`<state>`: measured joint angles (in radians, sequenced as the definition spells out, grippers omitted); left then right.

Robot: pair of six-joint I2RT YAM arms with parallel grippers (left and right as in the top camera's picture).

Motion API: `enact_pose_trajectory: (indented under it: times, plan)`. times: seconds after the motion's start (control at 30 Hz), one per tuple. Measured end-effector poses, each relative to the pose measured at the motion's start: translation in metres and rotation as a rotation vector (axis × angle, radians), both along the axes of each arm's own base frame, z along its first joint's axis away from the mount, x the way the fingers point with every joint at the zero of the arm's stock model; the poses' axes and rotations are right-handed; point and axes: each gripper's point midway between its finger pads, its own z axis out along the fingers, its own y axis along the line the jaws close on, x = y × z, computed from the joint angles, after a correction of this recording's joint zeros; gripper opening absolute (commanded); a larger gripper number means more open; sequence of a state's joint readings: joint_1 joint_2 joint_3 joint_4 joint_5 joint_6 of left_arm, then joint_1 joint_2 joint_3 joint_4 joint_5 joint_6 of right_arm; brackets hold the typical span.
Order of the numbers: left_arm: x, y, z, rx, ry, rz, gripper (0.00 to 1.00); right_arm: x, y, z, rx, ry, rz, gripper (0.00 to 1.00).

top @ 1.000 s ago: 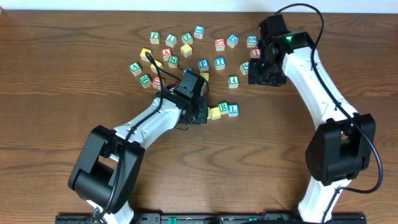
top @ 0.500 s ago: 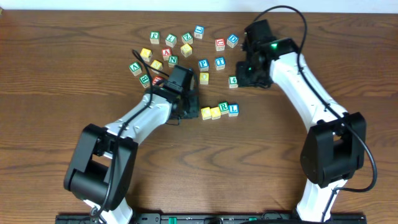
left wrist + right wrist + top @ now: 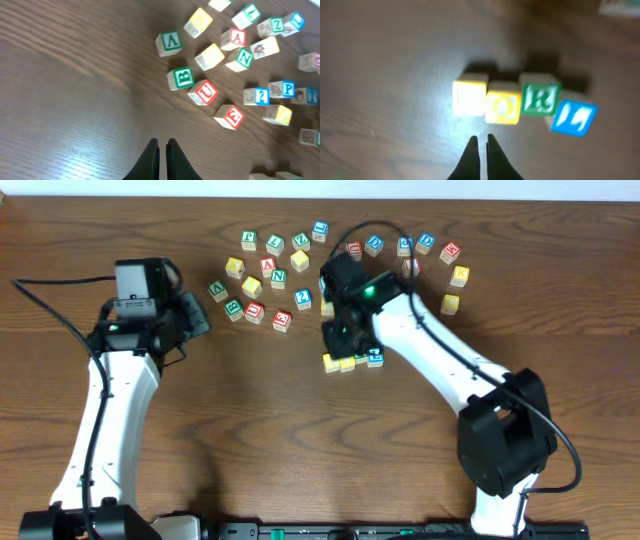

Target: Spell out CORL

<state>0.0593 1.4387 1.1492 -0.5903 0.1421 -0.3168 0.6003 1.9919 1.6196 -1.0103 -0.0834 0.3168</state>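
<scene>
Four cubes lie in a row in the right wrist view: a plain yellow cube (image 3: 469, 98), a yellow cube with a pale O (image 3: 503, 107), a green R cube (image 3: 540, 98) and a blue L cube (image 3: 574, 118), which sits slightly askew. My right gripper (image 3: 480, 137) is shut and empty just short of the two yellow cubes. Overhead, the right gripper (image 3: 338, 348) partly covers the row; the left yellow cube (image 3: 330, 364) and the L cube (image 3: 375, 359) show. My left gripper (image 3: 197, 320) is shut and empty, far to the left (image 3: 161, 142).
Several loose lettered cubes lie scattered behind the row, such as a green B (image 3: 181, 78), a red U (image 3: 204, 92), a green V (image 3: 169, 42) and a yellow cube (image 3: 251, 286). More cubes lie at the back right near a yellow one (image 3: 450, 303).
My left arm has drawn back from the row to the far left. My right arm has swung left from the back right cubes to over the row. The row has stayed put.
</scene>
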Motion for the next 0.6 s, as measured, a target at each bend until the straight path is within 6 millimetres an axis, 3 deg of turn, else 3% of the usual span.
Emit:
enact_pose_trajectory:
  times: [0.23, 0.6]
  plan:
    - [-0.001, -0.001, -0.011, -0.003, 0.038, -0.004, 0.08, -0.028, -0.013, -0.028, -0.055, 0.093, -0.019, 0.01]
    - [-0.001, -0.001, -0.012, -0.003, 0.04, -0.004, 0.08, -0.026, -0.011, -0.042, -0.041, 0.075, -0.034, 0.01]
